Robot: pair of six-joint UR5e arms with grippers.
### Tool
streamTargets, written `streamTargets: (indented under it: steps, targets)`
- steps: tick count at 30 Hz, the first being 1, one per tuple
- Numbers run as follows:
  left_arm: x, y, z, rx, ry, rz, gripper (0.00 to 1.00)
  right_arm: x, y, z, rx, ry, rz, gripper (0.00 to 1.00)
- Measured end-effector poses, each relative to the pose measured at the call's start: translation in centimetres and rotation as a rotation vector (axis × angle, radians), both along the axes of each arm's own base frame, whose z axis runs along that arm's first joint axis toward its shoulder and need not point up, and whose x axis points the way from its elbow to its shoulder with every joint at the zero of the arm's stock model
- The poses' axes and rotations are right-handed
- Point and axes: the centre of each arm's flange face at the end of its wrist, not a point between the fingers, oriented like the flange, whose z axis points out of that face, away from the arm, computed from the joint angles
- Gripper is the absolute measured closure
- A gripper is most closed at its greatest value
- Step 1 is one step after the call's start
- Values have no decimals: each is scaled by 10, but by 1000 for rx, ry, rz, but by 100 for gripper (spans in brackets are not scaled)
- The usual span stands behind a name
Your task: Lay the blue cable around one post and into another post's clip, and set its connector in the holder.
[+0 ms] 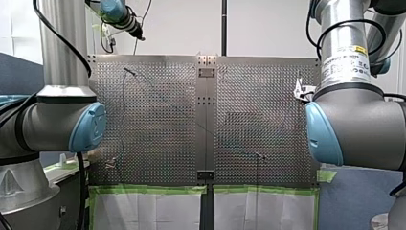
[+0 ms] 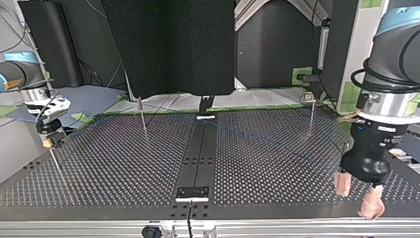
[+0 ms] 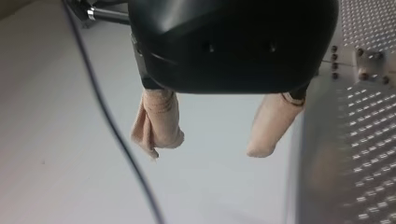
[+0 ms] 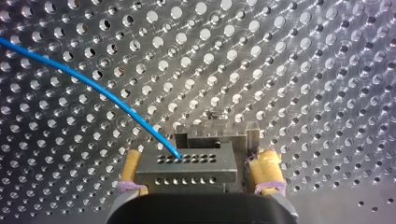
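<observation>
My left arm (image 1: 52, 122) and my right arm (image 1: 359, 120) are grey metal tubes with light blue caps on the joints and black cables looped about them. One tube of my right arm bears a white label with a yellow mark. The left tool (image 3: 207, 150) has a glossy black housing with two small holes and fingers (image 3: 158, 123) wrapped in beige tape. The right tool (image 2: 48, 143) has yellow pads (image 4: 267, 165) bound with purple bands.

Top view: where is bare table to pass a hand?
Free: near table between centre strip and my right claw. Crowded: far side, two posts and blue cable; my left claw fills the other near corner.
</observation>
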Motion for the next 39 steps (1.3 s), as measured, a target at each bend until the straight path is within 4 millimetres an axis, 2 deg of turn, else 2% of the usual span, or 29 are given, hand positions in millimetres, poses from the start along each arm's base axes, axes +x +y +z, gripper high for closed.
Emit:
streamTargets:
  steps: [6,17,25,33,39]
  targets:
    - [-1,2,16,67,-37,24,0,0,0,0,0,0,0,0]
    - [-1,2,15,153,-38,42,0,0,0,0,0,0,0,0]
    - [0,9,-4,139,15,97,0,0,0,0,0,0,0,0]
    - [10,13,-35,193,149,134,0,0,0,0,0,0,0,0]
    - [8,14,-42,226,199,164,0,0,0,0,0,0,0,0]
